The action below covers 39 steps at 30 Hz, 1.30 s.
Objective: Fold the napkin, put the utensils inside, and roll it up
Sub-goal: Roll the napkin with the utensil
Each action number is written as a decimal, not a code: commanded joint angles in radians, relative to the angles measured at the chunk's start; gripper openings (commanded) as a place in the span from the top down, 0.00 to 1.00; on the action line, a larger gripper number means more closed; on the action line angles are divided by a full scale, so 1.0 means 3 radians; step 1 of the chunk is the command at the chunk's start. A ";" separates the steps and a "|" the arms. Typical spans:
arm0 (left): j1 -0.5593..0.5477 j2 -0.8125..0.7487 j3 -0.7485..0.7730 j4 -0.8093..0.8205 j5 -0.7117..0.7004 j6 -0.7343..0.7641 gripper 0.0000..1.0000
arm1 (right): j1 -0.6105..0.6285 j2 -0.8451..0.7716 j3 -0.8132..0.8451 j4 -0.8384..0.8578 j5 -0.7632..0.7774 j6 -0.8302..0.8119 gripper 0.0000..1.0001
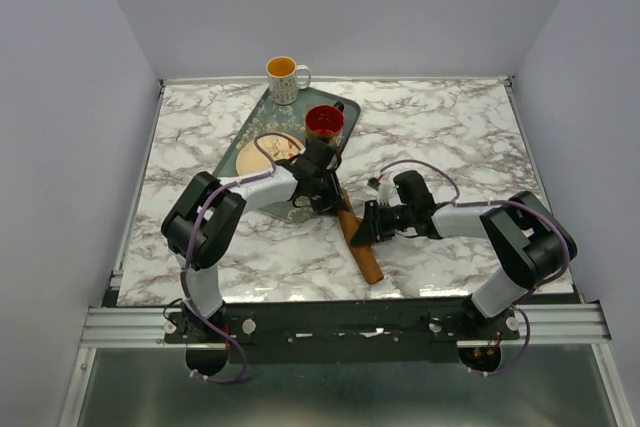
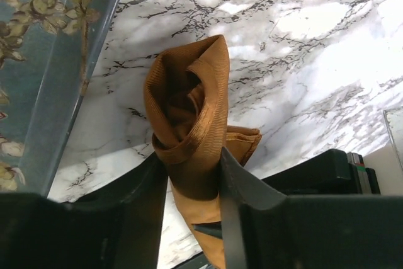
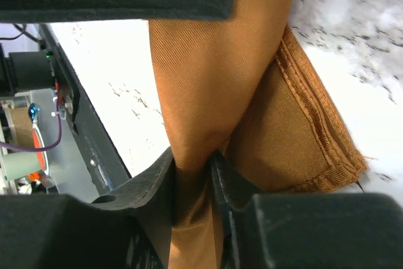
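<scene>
Left pincer [image 2: 192,155]: narrow, closed on the napkin [image 2: 189,92]. Both fingers [image 2: 148,200] press the cloth from either side. The rust-brown cloth bunches into a loose curled twist just past the fingertips.

Right pincer [image 3: 192,155]: narrow, pinching a fold of the same napkin. The cloth is squeezed thin between the two tips, and a flat folded layer with a stitched hem lies beside them on the right.

From the top view the two pincers sit close together, the left one farther from the near edge and the right one nearer to it.

Napkin: long narrow bundle on the bench [image 1: 450,127], about mid-width in the near half. It runs diagonally from beside the near end of the tray [image 1: 268,119] toward the near edge, with its near end free on the marble.

Tray: dark green, patterned, on the far-left part of the bench, just beside the left pincer. It holds a plate [image 1: 255,157] and a red cup [image 1: 324,122].

A yellow-and-white mug [image 1: 285,77] stands at the tray's far end, by the bench's far edge.
</scene>
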 commanded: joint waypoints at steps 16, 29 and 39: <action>-0.0122 0.0166 0.0431 -0.0625 -0.0301 0.0018 0.86 | 0.0974 -0.0454 0.0998 -0.2189 0.2705 -0.0251 0.25; -0.0122 0.0166 0.0416 -0.0625 -0.0285 0.0008 0.85 | 0.1849 0.0134 0.1878 -0.3279 0.4259 0.0092 0.19; -0.0122 0.0156 0.0436 -0.0614 -0.0265 0.0003 0.85 | 0.1895 0.0073 0.1684 -0.2718 0.3799 -0.0062 0.45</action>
